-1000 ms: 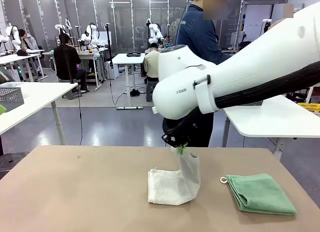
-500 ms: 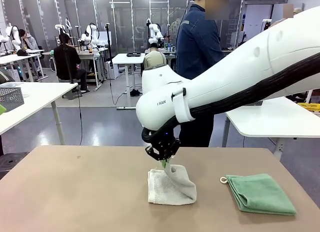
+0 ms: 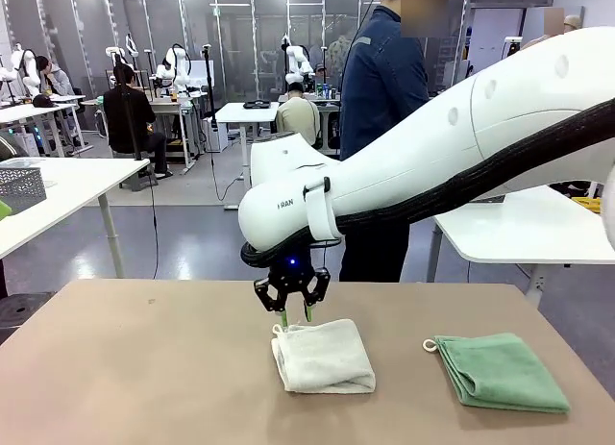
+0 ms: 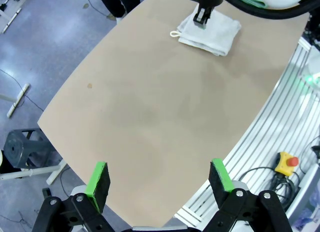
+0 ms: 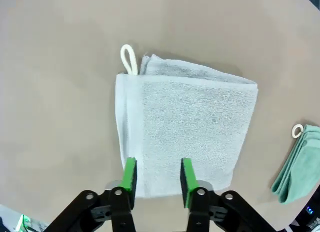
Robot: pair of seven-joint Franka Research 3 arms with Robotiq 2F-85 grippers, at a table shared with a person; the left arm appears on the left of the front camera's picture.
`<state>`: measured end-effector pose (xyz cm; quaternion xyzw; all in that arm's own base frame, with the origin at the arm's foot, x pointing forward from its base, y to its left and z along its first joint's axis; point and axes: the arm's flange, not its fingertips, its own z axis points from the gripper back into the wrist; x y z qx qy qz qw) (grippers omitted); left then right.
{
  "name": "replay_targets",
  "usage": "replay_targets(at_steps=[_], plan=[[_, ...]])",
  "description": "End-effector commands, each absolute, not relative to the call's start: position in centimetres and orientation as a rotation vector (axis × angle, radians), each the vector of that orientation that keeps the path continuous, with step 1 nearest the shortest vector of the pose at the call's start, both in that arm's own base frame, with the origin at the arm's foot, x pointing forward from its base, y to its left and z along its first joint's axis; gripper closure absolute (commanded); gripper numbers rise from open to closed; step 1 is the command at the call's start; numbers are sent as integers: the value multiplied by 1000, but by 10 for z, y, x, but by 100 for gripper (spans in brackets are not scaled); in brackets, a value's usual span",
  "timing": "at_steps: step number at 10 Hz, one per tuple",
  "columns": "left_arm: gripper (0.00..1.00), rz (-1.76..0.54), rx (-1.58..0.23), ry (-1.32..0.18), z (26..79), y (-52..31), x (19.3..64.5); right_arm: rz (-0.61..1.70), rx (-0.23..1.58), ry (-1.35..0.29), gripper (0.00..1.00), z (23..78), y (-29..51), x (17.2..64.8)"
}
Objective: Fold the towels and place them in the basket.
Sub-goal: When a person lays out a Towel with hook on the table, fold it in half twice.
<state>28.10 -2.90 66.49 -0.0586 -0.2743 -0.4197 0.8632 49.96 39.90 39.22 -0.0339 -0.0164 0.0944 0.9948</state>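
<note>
- My right end effector (image 3: 296,313) hovered at the far edge of the cream-white towel (image 3: 324,357), its jaws apart and gripping nothing.
- That towel lay folded flat mid-desk (image 3: 144,368), its loop (image 5: 128,58) sticking out at one corner.
- The mint green towel (image 3: 500,370) sat folded too, well apart on my right.
- My left end effector (image 4: 159,179) hung wide open and empty above bare desk.
- Judging from this, folding looked finished for both; placing them was not yet done.
- A wire-mesh basket (image 3: 21,187) stood on another desk at my left.
- A person (image 3: 384,89) stood beyond the far edge; nothing blocked either towel.
</note>
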Motion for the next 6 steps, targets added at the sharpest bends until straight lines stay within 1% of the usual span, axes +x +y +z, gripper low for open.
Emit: replay_targets(at_steps=[1, 3, 4, 5, 6], plan=[[0, -873, -123, -579, 665, -29, 283, 148, -56, -25, 0, 394, 399, 501], [0, -873, -123, -579, 665, -29, 283, 139, -19, -27, 0, 394, 392, 502], [0, -873, -123, -579, 665, -29, 283, 130, -2, -24, 8, 392, 385, 503], [0, -873, -123, -579, 665, -29, 283, 133, -2, -3, 8, 387, 378, 509], [0, -873, -123, -579, 665, -29, 283, 150, -35, -19, 8, 393, 394, 506]])
